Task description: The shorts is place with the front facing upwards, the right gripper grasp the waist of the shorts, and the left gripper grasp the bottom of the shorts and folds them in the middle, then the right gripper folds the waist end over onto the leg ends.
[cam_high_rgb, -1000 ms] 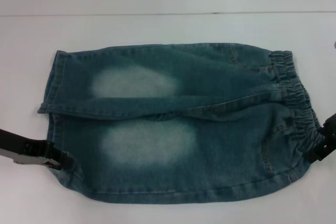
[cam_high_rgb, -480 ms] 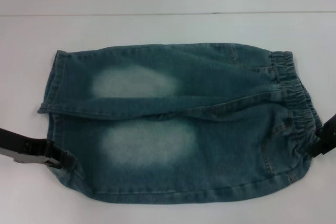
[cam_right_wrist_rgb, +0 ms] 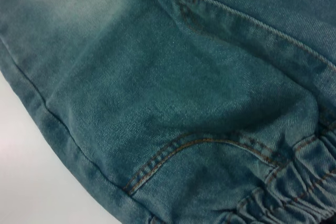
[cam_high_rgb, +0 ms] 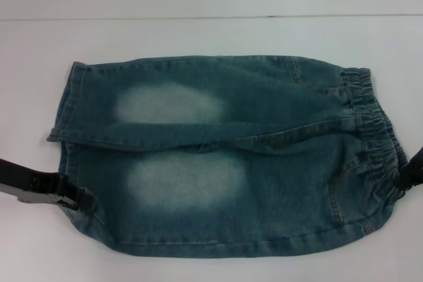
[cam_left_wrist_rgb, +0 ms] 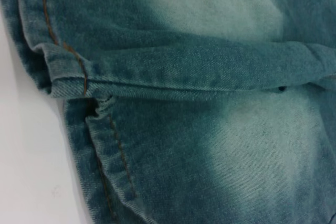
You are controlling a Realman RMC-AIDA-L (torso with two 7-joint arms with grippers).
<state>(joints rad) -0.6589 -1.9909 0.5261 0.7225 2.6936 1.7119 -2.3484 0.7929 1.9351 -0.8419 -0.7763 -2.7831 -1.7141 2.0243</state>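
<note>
Retreating right gripper (cam_high_rgb: 411, 177) slips toward the shorts' (cam_high_rgb: 218, 156) waist edge; left gripper (cam_high_rgb: 74, 199) meets the hem; finger states cannot be told.

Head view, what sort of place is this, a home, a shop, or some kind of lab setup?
Most likely a lab or test bench for cloth folding, though little surrounding is visible. A plain white table holds only denim shorts, with the left gripper at the leg hem and the right gripper at the elastic waist.
</note>
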